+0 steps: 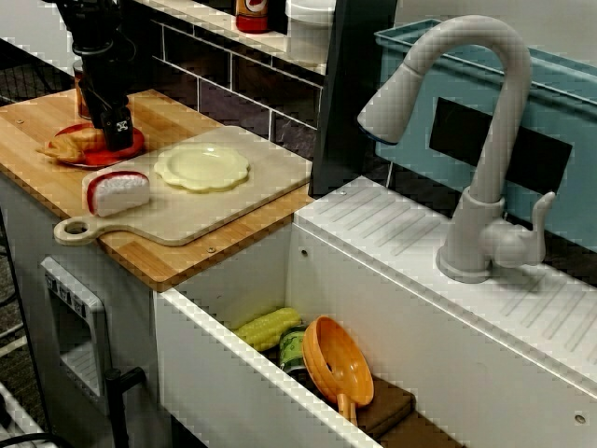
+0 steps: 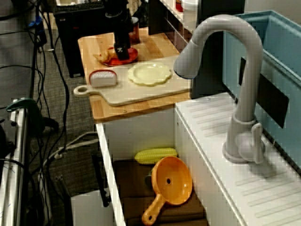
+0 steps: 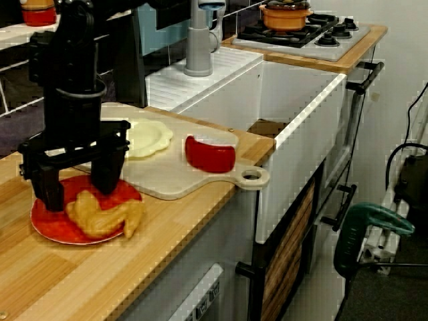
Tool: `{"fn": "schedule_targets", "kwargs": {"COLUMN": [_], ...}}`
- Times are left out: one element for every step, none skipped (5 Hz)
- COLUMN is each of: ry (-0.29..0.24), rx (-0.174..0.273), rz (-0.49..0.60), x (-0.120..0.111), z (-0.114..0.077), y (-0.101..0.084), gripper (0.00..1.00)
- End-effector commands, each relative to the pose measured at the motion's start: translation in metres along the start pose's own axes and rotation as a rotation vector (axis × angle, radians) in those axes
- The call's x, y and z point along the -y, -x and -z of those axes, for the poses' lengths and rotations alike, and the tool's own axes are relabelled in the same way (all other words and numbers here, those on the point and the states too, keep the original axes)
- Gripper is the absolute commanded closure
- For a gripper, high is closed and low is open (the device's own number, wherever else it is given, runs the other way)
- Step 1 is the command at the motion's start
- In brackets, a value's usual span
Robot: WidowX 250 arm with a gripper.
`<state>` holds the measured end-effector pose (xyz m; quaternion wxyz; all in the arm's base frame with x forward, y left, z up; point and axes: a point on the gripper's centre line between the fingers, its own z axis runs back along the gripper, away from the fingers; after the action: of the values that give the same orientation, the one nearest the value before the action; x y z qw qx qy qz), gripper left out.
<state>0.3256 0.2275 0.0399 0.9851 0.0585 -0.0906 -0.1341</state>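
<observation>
In the view past the faucet the gripper [image 1: 117, 131] stands over the red plate [image 1: 136, 149], far left on the counter, beside the tan pastry [image 1: 73, 142]; the view from above [image 2: 122, 52] agrees; at counter level its fingers [image 3: 107, 170] gape wide and empty just behind the pastry [image 3: 103, 214], an approach, I judge, and a grasp calls for shifting nearer over it.

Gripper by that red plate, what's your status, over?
Gripper open, low over red plate. Golden-brown food piece lies on the plate beside it, not gripped. Cutting board close alongside, nothing between the jaws.
</observation>
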Motion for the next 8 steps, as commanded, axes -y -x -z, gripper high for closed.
{"fn": "schedule_targets", "kwargs": {"ry": [-0.071, -0.075, -0.078, -0.089, -0.094, -0.097, -0.087, -0.078], "rx": [0.063, 0.062, 0.06, 0.061, 0.059, 0.062, 0.06, 0.062], "rz": [0.003, -0.003, -0.01, -0.029, -0.039, -0.034, -0.039, -0.04], "x": [-0.016, -0.018, -0.021, -0.026, -0.028, -0.029, -0.031, -0.031], "z": [-0.038, -0.039, -0.039, -0.039, -0.037, -0.037, -0.039, -0.042], "y": [-0.004, -0.004, -0.005, -0.004, 0.001, 0.005, 0.009, 0.013], "gripper": [0.0, 0.0, 0.0, 0.0, 0.0, 0.0, 0.0, 0.0]}}
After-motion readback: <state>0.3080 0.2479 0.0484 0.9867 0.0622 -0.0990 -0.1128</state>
